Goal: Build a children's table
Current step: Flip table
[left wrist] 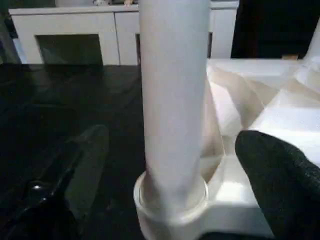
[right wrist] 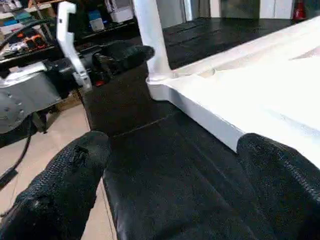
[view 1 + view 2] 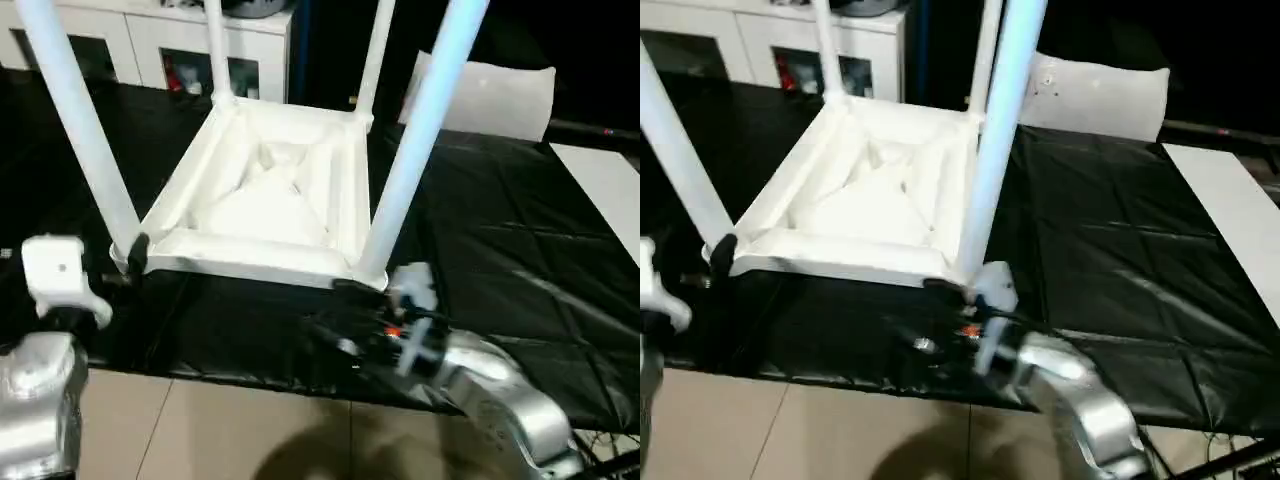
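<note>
1. The left end effector (image 3: 135, 255) sits at the near-left corner of the children's table (image 3: 270, 195), its black fingers spread on either side of the near-left leg (image 3: 75, 120). In the left wrist view one finger (image 1: 280, 175) lies against the white corner just beside the leg's base and the other is off to the leg's far side, apart from it; neither pinches the leg.
2. The near-left leg stands in its round corner socket (image 1: 170, 200) and rises past the top of the picture.
3. The children's table lies upside down on the black sheet (image 3: 500, 250) covering the tabletop, ribbed underside facing up, with a raised rim around it. All four legs point upward: two far legs (image 3: 218, 50) at the back corners, two thicker-looking near ones at the front.
4. Behind the table stands a white cabinet (image 3: 150, 40) with glass doors.
5. The near-right leg (image 3: 420, 130) rises from the near-right corner, tilted slightly to the right.
6. The right end effector (image 3: 345, 300) is just below that near-right corner, at the table's front edge. In the right wrist view its two fingers (image 2: 65, 185) are wide apart with only black sheet between them, gripping nothing; the table's rim passes above the right-hand finger.
7. A white panel (image 3: 490, 95) leans at the far right of the tabletop, and another white slab (image 3: 605, 190) lies at the right edge.
</note>
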Controlling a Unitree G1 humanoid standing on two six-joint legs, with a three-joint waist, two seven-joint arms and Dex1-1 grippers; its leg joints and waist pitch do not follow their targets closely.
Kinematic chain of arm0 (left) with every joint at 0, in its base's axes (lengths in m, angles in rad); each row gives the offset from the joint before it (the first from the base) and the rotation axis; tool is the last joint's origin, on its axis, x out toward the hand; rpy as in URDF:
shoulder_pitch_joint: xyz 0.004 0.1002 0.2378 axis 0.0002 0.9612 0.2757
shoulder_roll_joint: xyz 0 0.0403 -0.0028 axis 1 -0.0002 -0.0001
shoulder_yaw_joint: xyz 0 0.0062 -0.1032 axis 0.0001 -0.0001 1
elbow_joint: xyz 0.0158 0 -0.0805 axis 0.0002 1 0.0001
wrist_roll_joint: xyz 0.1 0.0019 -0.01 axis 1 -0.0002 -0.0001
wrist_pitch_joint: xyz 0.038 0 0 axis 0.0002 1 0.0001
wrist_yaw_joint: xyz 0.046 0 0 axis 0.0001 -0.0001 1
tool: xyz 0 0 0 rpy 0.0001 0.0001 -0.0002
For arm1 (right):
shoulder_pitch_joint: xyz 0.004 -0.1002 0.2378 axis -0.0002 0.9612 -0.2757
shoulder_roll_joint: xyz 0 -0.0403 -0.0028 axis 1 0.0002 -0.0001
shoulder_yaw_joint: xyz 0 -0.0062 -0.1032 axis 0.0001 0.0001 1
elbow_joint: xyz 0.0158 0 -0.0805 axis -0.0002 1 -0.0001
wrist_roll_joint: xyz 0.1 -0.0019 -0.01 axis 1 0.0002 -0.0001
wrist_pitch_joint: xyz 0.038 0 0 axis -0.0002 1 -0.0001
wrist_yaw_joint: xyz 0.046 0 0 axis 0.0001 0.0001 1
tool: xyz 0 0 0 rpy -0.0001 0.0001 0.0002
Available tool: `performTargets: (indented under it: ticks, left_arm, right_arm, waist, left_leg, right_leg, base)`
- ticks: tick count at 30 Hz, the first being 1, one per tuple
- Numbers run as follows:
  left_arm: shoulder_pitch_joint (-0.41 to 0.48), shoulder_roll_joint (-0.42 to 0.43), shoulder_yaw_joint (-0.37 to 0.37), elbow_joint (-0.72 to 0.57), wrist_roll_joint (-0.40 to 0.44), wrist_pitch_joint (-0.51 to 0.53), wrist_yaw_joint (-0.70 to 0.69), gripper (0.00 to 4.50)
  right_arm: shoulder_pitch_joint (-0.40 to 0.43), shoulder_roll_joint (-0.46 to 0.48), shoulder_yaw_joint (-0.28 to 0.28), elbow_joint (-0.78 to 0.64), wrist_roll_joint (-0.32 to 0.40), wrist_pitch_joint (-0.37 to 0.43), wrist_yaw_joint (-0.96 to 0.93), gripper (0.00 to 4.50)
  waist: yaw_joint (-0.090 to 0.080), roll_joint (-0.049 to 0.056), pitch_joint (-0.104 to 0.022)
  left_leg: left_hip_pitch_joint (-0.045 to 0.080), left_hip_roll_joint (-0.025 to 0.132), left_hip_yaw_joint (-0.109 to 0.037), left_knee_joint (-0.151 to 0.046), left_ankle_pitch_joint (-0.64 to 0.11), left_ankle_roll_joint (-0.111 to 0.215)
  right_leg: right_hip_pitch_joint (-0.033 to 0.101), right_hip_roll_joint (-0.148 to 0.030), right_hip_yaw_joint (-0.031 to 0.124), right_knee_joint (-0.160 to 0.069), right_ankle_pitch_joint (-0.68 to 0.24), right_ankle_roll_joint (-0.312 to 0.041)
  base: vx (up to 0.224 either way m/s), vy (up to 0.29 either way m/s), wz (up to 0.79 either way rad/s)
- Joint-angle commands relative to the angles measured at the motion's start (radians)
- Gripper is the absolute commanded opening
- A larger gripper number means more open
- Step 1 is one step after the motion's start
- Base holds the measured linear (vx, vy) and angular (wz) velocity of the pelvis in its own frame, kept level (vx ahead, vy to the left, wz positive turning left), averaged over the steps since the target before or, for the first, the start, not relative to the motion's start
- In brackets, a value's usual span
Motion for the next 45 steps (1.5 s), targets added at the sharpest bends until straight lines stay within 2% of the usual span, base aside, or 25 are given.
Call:
performTargets:
  ticks: [1,2,4,10,16,17,19,20,26,28,31,36,40,41,42,44,45]
  left_arm:
    - [-0.051,0.021,-0.009,0.058,-0.012,-0.007,-0.028,4.17]
    - [-0.084,0.029,-0.018,0.095,-0.012,-0.013,-0.038,4.17]
    - [-0.096,0.033,-0.022,0.108,-0.008,-0.014,-0.039,3.85]
    - [-0.156,0.053,-0.037,0.194,0.005,-0.012,-0.060,3.40]
    - [-0.187,0.066,-0.042,0.245,0.001,-0.016,-0.081,2.90]
    - [-0.213,0.075,-0.046,0.288,0.001,-0.022,-0.088,2.90]
    - [-0.222,0.078,-0.046,0.301,0.002,-0.024,-0.089,2.76]
    - [-0.228,0.080,-0.048,0.312,0.002,-0.024,-0.091,2.50]
    - [-0.251,0.080,-0.054,0.355,-0.009,-0.023,-0.112,2.07]
    - [-0.258,0.080,-0.056,0.367,-0.009,-0.025,-0.116,2.05]
    - [-0.288,0.084,-0.060,0.423,-0.007,-0.041,-0.127,1.99]
    - [-0.299,0.085,-0.061,0.445,-0.008,-0.044,-0.134,1.97]
    - [-0.323,0.064,-0.054,0.474,-0.036,-0.026,-0.153,1.97]
    - [-0.327,0.059,-0.050,0.480,-0.044,-0.024,-0.153,1.97]
    - [-0.327,0.047,-0.042,0.472,-0.061,-0.013,-0.152,1.97]
    - [-0.328,0.039,-0.037,0.470,-0.074,-0.007,-0.152,1.97]
    - [-0.313,0.010,-0.028,0.431,-0.110,0.015,-0.152,1.97]
  right_arm:
    - [-0.017,0.006,0.016,0.017,-0.026,-0.001,-0.002,4.50]
    - [-0.025,0.014,0.026,0.028,-0.032,-0.012,0.002,4.50]
    - [-0.027,0.016,0.030,0.031,-0.035,-0.017,0.005,4.50]
    - [-0.045,0.017,0.065,0.055,-0.059,-0.041,0.016,4.50]
    - [-0.060,0.025,0.067,0.070,-0.069,-0.053,0.016,4.50]
    - [-0.068,0.032,0.069,0.079,-0.081,-0.070,0.013,4.50]
    - [-0.070,0.034,0.069,0.082,-0.085,-0.075,0.010,4.50]
    - [-0.071,0.036,0.069,0.085,-0.085,-0.079,0.006,4.50]
    - [-0.074,0.042,0.065,0.097,-0.093,-0.096,-0.005,4.50]
    - [-0.074,0.043,0.064,0.099,-0.094,-0.098,-0.005,4.50]
    - [-0.076,0.044,0.065,0.105,-0.101,-0.106,0.000,4.50]
    - [-0.074,0.043,0.068,0.107,-0.104,-0.112,0.002,4.50]
    - [-0.071,0.041,0.072,0.110,-0.113,-0.122,0.006,4.50]
    - [-0.070,0.042,0.072,0.111,-0.116,-0.124,0.006,4.50]
    - [-0.070,0.043,0.071,0.112,-0.117,-0.126,0.003,4.50]
    - [-0.069,0.044,0.070,0.112,-0.119,-0.127,0.002,4.50]
    - [-0.067,0.046,0.067,0.113,-0.120,-0.129,-0.003,4.50]
  waist:
    - [0.003,0.034,-0.045]
    - [0.005,0.035,-0.045]
    - [0.009,0.036,-0.044]
    - [0.015,0.037,-0.043]
    - [0.015,0.040,-0.044]
    - [0.015,0.044,-0.043]
    - [0.015,0.042,-0.044]
    - [0.016,0.043,-0.043]
    - [0.016,0.049,-0.042]
    - [0.018,0.046,-0.041]
    - [0.023,0.048,-0.039]
    - [0.030,0.050,-0.037]
    - [0.035,0.051,-0.037]
    - [0.038,0.056,-0.037]
    - [0.038,0.052,-0.038]
    - [0.039,0.053,-0.038]
    - [0.040,0.053,-0.038]
  left_leg:
    - [-0.022,0.036,-0.001,-0.099,-0.014,0.025]
    - [-0.023,0.036,-0.003,-0.101,-0.018,0.024]
    - [-0.024,0.040,-0.003,-0.104,-0.047,0.013]
    - [-0.024,0.042,-0.003,-0.106,-0.069,0.004]
    - [-0.024,0.044,-0.004,-0.105,-0.057,0.001]
    - [-0.024,0.041,-0.003,-0.105,-0.056,0.002]
    - [-0.023,0.041,-0.003,-0.106,-0.059,0.000]
    - [-0.023,0.043,-0.003,-0.106,-0.061,-0.001]
    - [-0.022,0.042,-0.001,-0.107,-0.069,-0.006]
    - [-0.023,0.043,-0.001,-0.108,-0.083,-0.005]
    - [-0.024,0.042,-0.001,-0.109,-0.096,-0.002]
    - [-0.022,0.044,-0.002,-0.112,-0.121,-0.010]
    - [-0.020,0.045,-0.001,-0.112,-0.108,-0.011]
    - [-0.020,0.046,-0.001,-0.113,-0.109,-0.014]
    - [-0.021,0.046,0.000,-0.112,-0.110,-0.017]
    - [-0.020,0.046,0.001,-0.112,-0.107,-0.015]
    - [-0.021,0.047,0.002,-0.111,-0.094,-0.016]
  right_leg:
    - [0.059,-0.069,0.078,-0.055,-0.133,-0.135]
    - [0.062,-0.070,0.078,-0.053,-0.138,-0.137]
    - [0.064,-0.074,0.078,-0.057,-0.169,-0.135]
    - [0.063,-0.076,0.079,-0.059,-0.198,-0.126]
    - [0.064,-0.078,0.080,-0.055,-0.176,-0.138]
    - [0.062,-0.077,0.079,-0.057,-0.177,-0.138]
    - [0.064,-0.076,0.079,-0.056,-0.180,-0.136]
    - [0.063,-0.078,0.080,-0.057,-0.181,-0.138]
    - [0.062,-0.077,0.080,-0.058,-0.176,-0.150]
    - [0.064,-0.079,0.080,-0.059,-0.196,-0.145]
    - [0.064,-0.080,0.079,-0.066,-0.242,-0.127]
    - [0.060,-0.081,0.079,-0.072,-0.290,-0.108]
    - [0.058,-0.081,0.079,-0.071,-0.273,-0.110]
    - [0.058,-0.080,0.079,-0.069,-0.265,-0.113]
    - [0.060,-0.082,0.079,-0.068,-0.258,-0.118]
    - [0.059,-0.081,0.079,-0.068,-0.253,-0.122]
    - [0.060,-0.083,0.081,-0.065,-0.241,-0.130]
  base:
    - [0.000,0.000,0.00]
    - [0.000,0.000,0.00]
    - [0.000,0.000,0.00]
    - [0.000,0.000,0.00]
    - [0.000,0.000,0.00]
    - [0.000,0.000,0.00]
    - [0.000,0.000,0.00]
    - [0.000,0.000,0.00]
    - [0.000,0.000,0.00]
    - [0.000,0.000,0.00]
    - [0.000,0.000,0.00]
    - [0.000,0.000,0.00]
    - [0.000,0.000,0.00]
    - [0.000,0.000,0.00]
    - [0.000,0.000,0.00]
    - [0.000,0.000,0.00]
    - [0.000,0.000,0.00]
